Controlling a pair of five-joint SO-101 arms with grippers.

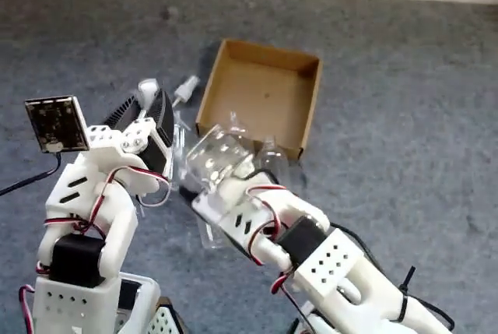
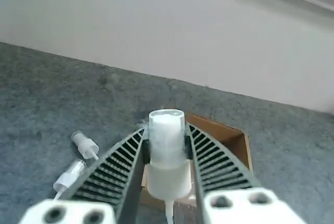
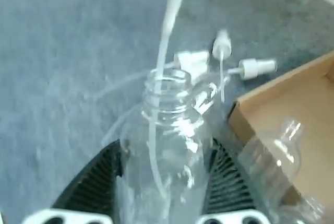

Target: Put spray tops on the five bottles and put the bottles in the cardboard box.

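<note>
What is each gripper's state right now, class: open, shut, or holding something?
Left gripper: shut on a spray top.
Right gripper: shut on a clear bottle.

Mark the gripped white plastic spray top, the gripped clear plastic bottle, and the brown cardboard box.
white plastic spray top (image 2: 167,153): left wrist view, on its cap.
clear plastic bottle (image 3: 180,148): right wrist view, on its body wall.
brown cardboard box (image 1: 263,96): high view, on its bare floor.
</note>
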